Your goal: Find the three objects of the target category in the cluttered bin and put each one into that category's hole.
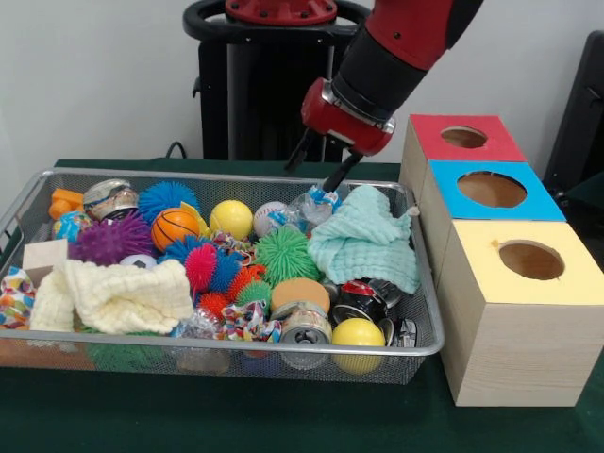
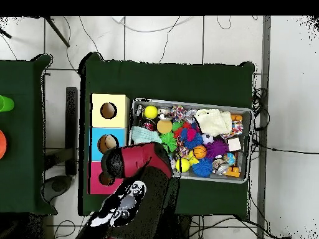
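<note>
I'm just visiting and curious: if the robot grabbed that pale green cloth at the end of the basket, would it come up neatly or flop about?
Probably flop. The pale green cloth lies crumpled in soft folds, so it likely sags and hangs when lifted. It looks thin and light. One edge drapes over cans in the bin, so it might drag them slightly.

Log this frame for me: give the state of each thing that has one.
end effector: open, above the bin's far edge, holding nothing
bin: full of clutter
hole: open, nothing seen in it
mint cloth: crumpled against the bin's wall
cream cloth: bunched at the front rim
</note>
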### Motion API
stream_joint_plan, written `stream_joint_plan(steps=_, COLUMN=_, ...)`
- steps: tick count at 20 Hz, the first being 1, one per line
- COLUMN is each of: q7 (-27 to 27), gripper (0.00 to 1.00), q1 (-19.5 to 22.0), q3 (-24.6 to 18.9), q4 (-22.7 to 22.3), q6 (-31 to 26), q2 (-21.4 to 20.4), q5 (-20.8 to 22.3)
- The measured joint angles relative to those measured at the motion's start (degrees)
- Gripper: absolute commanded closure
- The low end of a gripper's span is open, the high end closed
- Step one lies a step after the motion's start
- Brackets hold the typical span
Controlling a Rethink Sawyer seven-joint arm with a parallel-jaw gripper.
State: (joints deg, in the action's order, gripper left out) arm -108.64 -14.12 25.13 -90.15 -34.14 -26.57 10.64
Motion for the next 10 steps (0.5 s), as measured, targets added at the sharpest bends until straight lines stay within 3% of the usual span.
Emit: stream_joint_plan(steps=10, q7=-1.46, gripper=0.0, q1=-0.82, q3=2.65, q4=0.22, q6=0.0, q2=4.68, q5=-2.15)
